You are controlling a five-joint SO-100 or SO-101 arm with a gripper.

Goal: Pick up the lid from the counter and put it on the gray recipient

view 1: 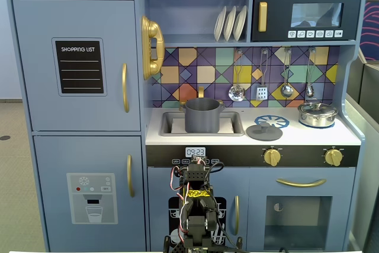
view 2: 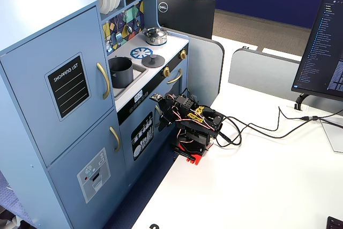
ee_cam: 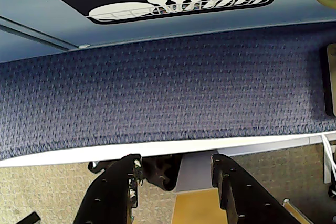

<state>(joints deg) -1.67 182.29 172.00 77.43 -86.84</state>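
Observation:
The dark-gray lid (view 1: pixel 264 131) with its small knob lies flat on the counter, right of the sink; it also shows in the other fixed view (view 2: pixel 151 60). The gray recipient (view 1: pixel 201 115), a straight-sided pot, stands uncovered in the sink (view 1: pixel 172 124) and shows again from the side (view 2: pixel 120 72). My arm (view 1: pixel 195 202) is folded low in front of the kitchen's lower doors, its top just below the counter's edge. My gripper (ee_cam: pixel 177 165) is open and empty in the wrist view, and points down at the floor beside the cabinet (view 2: pixel 161 115).
A shiny silver pot (view 1: pixel 317 114) with its own lid stands on the right burner. Utensils (view 1: pixel 262 78) hang above the counter. Gold knobs (view 1: pixel 272 157) line the front panel. A gray partition (view 2: pixel 206 57) and a monitor (view 2: pixel 321 46) stand to the right.

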